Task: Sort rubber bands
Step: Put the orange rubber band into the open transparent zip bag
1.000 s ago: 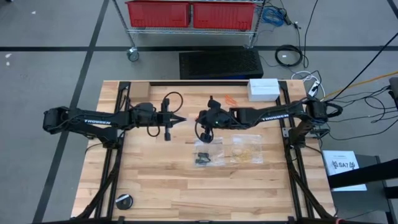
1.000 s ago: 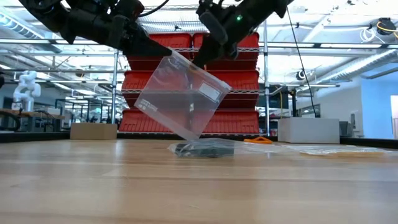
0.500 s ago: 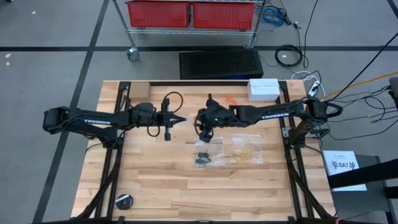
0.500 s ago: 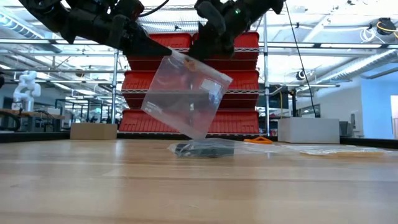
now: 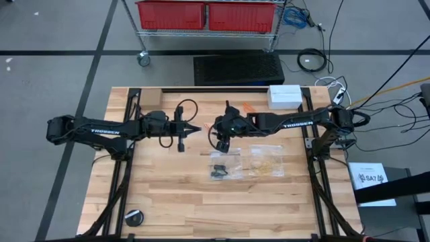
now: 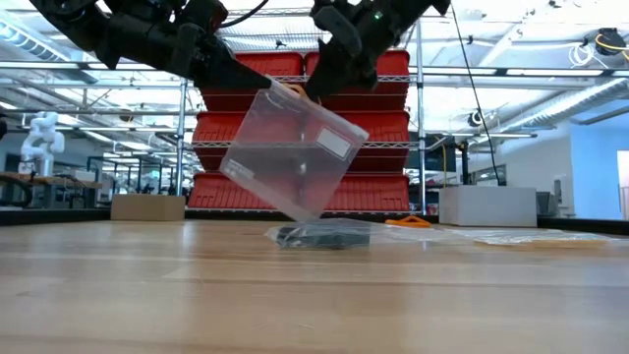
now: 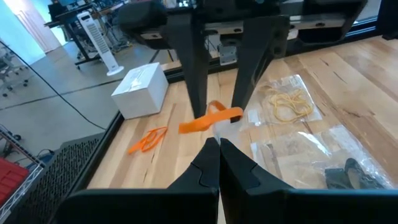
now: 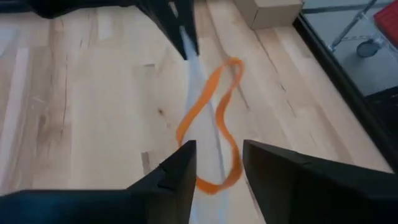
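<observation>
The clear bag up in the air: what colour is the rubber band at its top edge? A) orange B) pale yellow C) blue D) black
A: an orange rubber band sits at the top edge of the clear bag, in front of the right gripper.

A pale wooden table (image 5: 168, 195) carries a white box (image 5: 285, 95) at its far right corner, a small cardboard box (image 5: 152, 100) at the far left, and a round black disc (image 5: 134, 218) near the front left edge. Beyond it — red bins (image 5: 205, 15) on a wire rack, a black floor mat (image 5: 238, 68) — and a printed sheet (image 5: 373, 183) off to the right.
</observation>
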`<state>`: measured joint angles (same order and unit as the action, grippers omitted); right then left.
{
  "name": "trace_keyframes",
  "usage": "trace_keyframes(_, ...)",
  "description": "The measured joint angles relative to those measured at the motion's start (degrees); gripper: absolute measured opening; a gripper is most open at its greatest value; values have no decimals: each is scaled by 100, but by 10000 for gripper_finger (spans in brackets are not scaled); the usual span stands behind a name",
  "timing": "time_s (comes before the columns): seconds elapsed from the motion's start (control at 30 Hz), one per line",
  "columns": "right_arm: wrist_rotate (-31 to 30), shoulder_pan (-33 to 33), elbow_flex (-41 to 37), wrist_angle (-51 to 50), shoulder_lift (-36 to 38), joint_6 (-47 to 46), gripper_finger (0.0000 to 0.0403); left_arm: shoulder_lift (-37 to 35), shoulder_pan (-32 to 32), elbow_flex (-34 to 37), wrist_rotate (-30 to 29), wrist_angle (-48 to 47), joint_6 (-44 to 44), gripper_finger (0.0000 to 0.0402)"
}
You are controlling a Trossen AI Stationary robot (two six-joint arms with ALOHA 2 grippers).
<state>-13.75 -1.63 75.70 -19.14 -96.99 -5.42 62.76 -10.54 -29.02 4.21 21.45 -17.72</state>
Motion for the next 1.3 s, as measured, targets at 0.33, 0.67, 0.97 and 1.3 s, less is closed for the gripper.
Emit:
trace_keyframes(0.33, -1127, 99, 0, -70, -2, 92, 9, 0, 0, 0, 0, -9, -2, 0)
trace_keyframes(0.67, -1723, 439, 0, -90, 22, 584, 2, 0, -6, 0, -28, -15, 44, 0)
trace_keyframes(0.97, -2950, 1078, 0, -90, 22, 2077, 1, 0, -79, 0, -28, -65, 90, 0)
trace_keyframes(1.3, -3316, 1100, -2, -143, 24, 3345, 0, 0, -75, 2, 134, -124, 94, 0)
